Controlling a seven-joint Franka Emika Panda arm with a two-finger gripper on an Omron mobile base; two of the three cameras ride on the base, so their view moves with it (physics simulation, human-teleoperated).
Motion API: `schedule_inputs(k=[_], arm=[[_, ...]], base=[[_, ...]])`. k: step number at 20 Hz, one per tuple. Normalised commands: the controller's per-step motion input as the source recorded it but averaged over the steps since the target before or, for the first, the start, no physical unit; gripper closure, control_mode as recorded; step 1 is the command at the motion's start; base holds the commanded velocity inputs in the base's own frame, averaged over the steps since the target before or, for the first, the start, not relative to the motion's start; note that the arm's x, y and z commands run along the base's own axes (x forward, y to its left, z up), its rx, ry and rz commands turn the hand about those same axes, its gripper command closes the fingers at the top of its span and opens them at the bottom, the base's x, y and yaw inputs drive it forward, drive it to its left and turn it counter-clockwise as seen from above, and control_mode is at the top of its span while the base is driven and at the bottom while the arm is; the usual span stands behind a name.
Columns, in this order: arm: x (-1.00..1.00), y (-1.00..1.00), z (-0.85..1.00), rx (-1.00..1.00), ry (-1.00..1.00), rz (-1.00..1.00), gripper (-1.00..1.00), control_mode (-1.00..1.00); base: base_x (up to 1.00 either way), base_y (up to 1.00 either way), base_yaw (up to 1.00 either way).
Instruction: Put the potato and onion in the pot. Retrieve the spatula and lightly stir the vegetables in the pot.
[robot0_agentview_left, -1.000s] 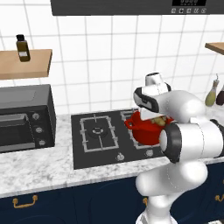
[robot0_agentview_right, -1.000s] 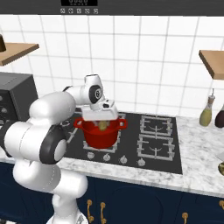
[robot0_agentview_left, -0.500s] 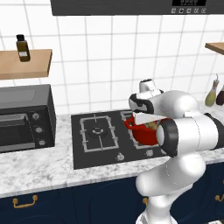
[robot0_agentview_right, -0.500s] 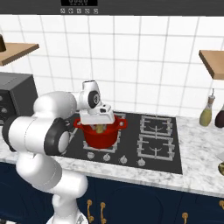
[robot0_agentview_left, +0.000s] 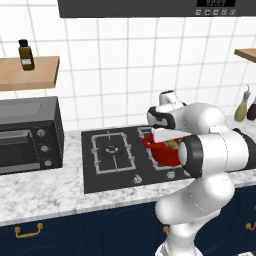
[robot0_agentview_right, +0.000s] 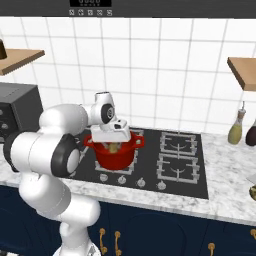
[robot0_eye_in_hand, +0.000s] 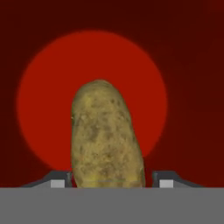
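The claw (robot0_eye_in_hand: 112, 181) hangs straight down over the red pot (robot0_agentview_right: 115, 154), which sits on the middle burner of the black hob (robot0_agentview_right: 187, 172). Between its fingertips (robot0_eye_in_hand: 59, 181) lies the potato (robot0_eye_in_hand: 107, 135), long axis roughly level. The tips flank it closely, but I cannot tell whether they are pinching it or already spread clear of it.

What could go wrong — if the potato drops from this height it may bounce on the bare red bottom and knock the rim, or jolt the pot on its grate. A sideways swing of the hand (robot0_agentview_left: 165, 117) on the way out could catch a loop handle (robot0_agentview_right: 138, 142) and drag the pot.

Room is fair: the pot's mouth is wide around the potato, and the right burners lie open. The tiled wall (robot0_agentview_right: 165, 75) stands close behind, so up and toward the near edge of the desk (robot0_agentview_right: 227, 197) looks the freest way out.
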Motion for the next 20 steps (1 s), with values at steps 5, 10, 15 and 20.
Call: schedule_inputs(k=[5, 10, 15, 20], arm=[[-0.18, -0.04, 0.41, 0.17, -0.03, 0.00, -1.00, -1.00], [-0.28, -0.22, 1.00, 0.00, -0.04, -0.07, -1.00, -1.00], [-0.33, -0.92, 0.33, -0.14, 0.10, -0.13, -1.00, -1.00], [-0.28, -1.00, -0.01, -0.03, 0.00, -0.20, -1.00, -1.00]], base=[[0.00, 0.00, 0.00], [0.00, 0.00, 0.00], [0.00, 0.00, 0.00], [0.00, 0.00, 0.00]])
